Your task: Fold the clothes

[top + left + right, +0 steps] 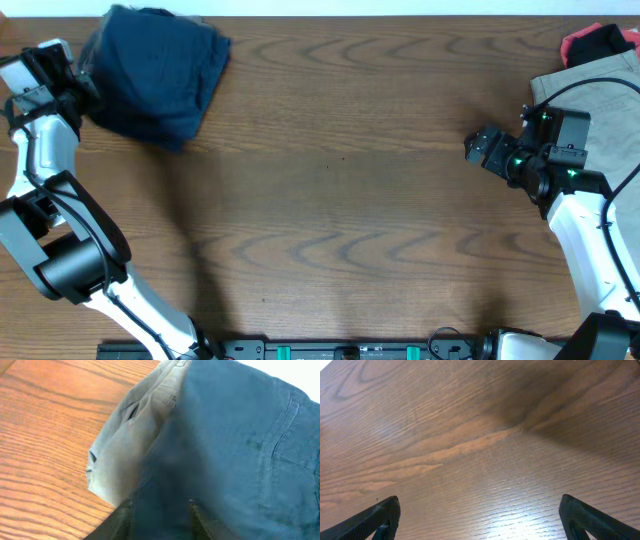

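Observation:
The dark navy shorts point(155, 75) lie folded at the table's far left corner. In the left wrist view the navy shorts point(240, 435) rest on top of a grey-olive pair point(135, 445) that sticks out to the left. My left gripper point(88, 95) is at the pile's left edge. Its fingers point(161, 515) stand partly apart, with navy cloth filling the gap between them. My right gripper point(472, 148) hovers open over bare wood at the right, its fingers point(480, 520) spread wide with nothing between them.
A beige pair of shorts point(590, 85) lies at the right edge behind the right arm, with a red and black garment point(600, 40) in the far right corner. The wooden table point(340, 200) stretches between the two piles.

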Robot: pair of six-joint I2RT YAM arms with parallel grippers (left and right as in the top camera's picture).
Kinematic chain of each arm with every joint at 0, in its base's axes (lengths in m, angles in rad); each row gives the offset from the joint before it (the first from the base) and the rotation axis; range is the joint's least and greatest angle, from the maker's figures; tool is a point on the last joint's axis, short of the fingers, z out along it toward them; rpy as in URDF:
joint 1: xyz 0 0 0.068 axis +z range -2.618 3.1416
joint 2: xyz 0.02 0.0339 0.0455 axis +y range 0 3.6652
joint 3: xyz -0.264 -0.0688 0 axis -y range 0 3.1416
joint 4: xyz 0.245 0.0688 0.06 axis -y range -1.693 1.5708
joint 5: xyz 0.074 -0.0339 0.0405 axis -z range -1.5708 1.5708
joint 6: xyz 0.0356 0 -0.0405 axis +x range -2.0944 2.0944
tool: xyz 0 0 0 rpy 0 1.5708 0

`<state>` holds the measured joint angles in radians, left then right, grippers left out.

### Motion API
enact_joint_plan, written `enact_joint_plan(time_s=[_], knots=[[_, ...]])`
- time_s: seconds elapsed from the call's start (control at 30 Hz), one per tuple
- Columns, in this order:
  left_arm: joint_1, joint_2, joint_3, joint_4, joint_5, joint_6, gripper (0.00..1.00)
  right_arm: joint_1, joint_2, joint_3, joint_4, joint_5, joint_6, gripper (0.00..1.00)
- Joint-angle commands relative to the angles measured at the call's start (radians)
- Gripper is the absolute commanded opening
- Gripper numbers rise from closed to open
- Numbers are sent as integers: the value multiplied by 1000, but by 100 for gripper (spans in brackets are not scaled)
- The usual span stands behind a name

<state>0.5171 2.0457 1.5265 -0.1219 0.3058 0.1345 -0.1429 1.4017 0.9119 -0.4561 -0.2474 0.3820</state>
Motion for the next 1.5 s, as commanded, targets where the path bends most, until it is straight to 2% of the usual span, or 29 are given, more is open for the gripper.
enact_joint_plan(time_s=[0.0,0.07,0.17,0.27,0.3,0.5,0.6,0.73,1.1,1.33,1.47], knots=[[4,16,24,5,-13,3,79,0,8,17,-2,-3,-2,99],[4,14,24,2,-12,-6,80,0,8,17,-2,-3,-2,99],[4,-3,24,-22,-8,-98,82,0,8,17,-2,-3,-2,99],[3,-44,24,-60,49,-185,96,0,8,17,-2,-3,-2,99],[3,-62,24,-76,77,-212,98,0,8,17,-2,-3,-2,99],[3,-213,24,-232,303,-444,98,0,8,17,-2,-3,-2,99],[3,-294,24,-359,373,-487,98,0,8,17,-2,-3,-2,99],[3,-425,24,-571,402,-479,98,0,8,17,-2,-3,-2,99],[2,-799,24,-1043,454,-221,98,0,8,17,-2,-3,-2,99],[2,-945,23,-1274,453,-198,98,0,8,17,-2,-3,-2,99],[2,-989,23,-1344,452,-198,98,0,8,17,-2,-3,-2,99]])
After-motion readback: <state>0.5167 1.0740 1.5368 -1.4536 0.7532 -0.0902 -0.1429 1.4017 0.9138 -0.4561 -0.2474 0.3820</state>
